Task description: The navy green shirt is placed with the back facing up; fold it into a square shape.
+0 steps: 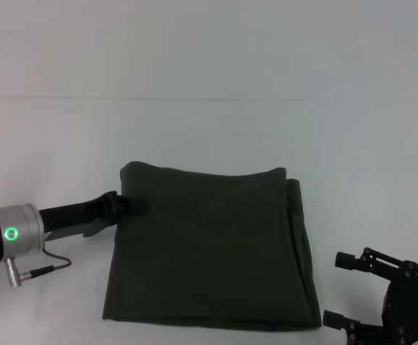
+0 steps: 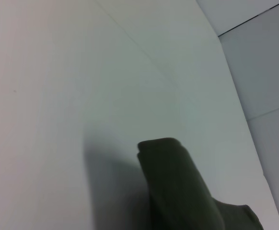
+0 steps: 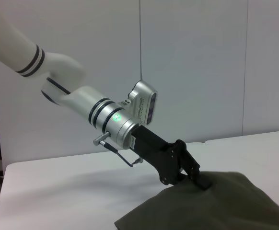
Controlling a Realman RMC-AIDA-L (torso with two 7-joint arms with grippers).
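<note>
Two grippers show: nearest, the right gripper [image 1: 345,291] hangs with jaws spread wide and empty just beside the near right corner of the dark olive-green cotton shirt [image 1: 209,248], which lies folded in a rough square on the white bench [image 1: 209,129]. Farther off, the left gripper [image 1: 126,203] has its jaws pinched on the shirt's left edge; pulling away unreleased would probably drag the fold open. No lettering or label shows.

Navy green shirt [image 1: 209,251] plain dark olive (no lettering visible); table [image 1: 209,129] white; pincers black
</note>
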